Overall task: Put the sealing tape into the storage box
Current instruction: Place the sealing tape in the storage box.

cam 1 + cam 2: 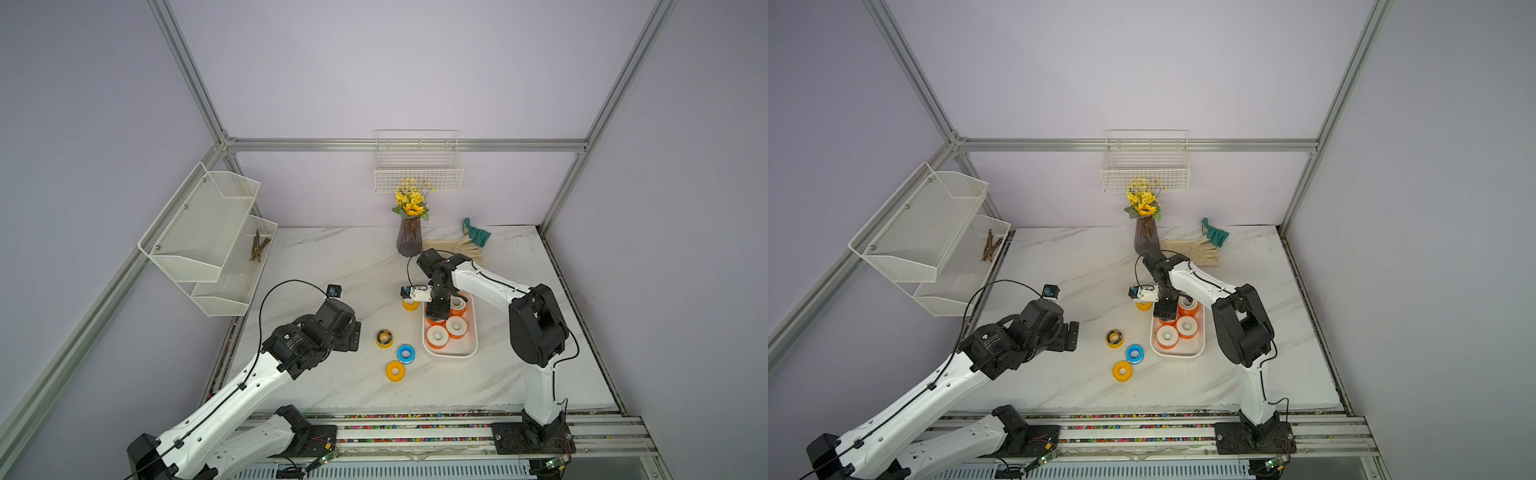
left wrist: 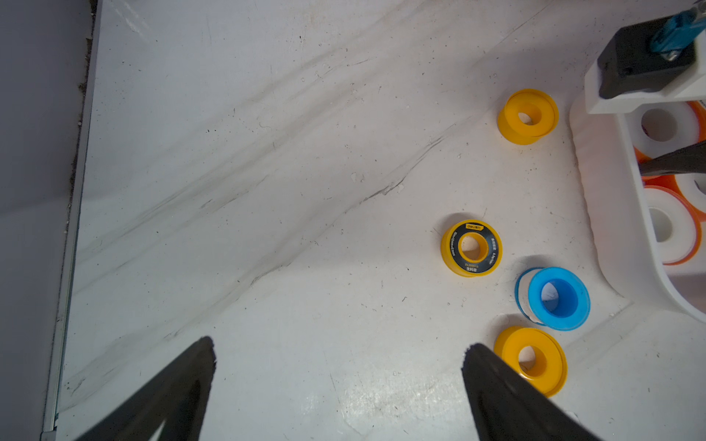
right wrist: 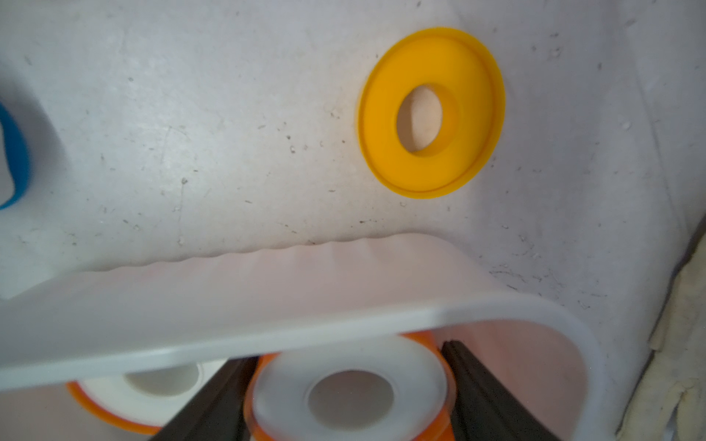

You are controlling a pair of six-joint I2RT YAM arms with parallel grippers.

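In both top views the storage box (image 1: 451,355) (image 1: 1177,354) holds orange spools (image 1: 437,336) (image 1: 1168,336) with white faces, and the right gripper (image 1: 437,318) (image 1: 1165,318) reaches down into its far end. Left of the box, on the marble table (image 1: 332,270), lie a black-yellow spool (image 1: 385,338) (image 1: 1114,338), a blue spool (image 1: 405,353) (image 1: 1134,353) and a near yellow spool (image 1: 395,370) (image 1: 1122,370). A far yellow spool (image 1: 410,305) (image 1: 1144,306) sits just beside the box's far left corner. The left gripper (image 1: 353,336) (image 1: 1073,334) hangs well left of the box.

Left wrist view: the left gripper (image 2: 340,343) is spread wide and empty — the near yellow spool (image 2: 533,359) lies beside one finger, the box (image 2: 611,214) beyond.

Right wrist view: the right gripper (image 3: 345,355) straddles an orange spool (image 3: 349,397) inside the box, just behind its rim (image 3: 267,336) — the far yellow spool (image 3: 431,112) lies outside.
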